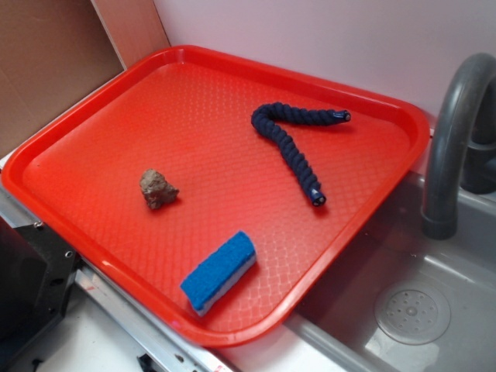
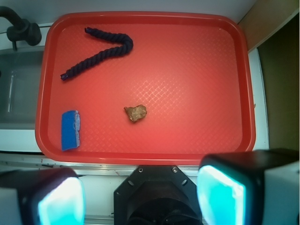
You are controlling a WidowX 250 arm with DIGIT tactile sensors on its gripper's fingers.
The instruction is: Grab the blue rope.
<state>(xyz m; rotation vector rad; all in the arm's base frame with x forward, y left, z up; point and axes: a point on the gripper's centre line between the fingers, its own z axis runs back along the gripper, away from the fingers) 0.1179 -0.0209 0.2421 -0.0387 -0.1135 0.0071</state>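
Lying bent on red tray, blue rope well apart from spread hand

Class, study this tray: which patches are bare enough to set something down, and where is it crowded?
The red tray is bare across the half right of the rock, and between rock and blue rope. Tightest is the sink-side strip between the rope and sponge. The hand is open, off the tray.
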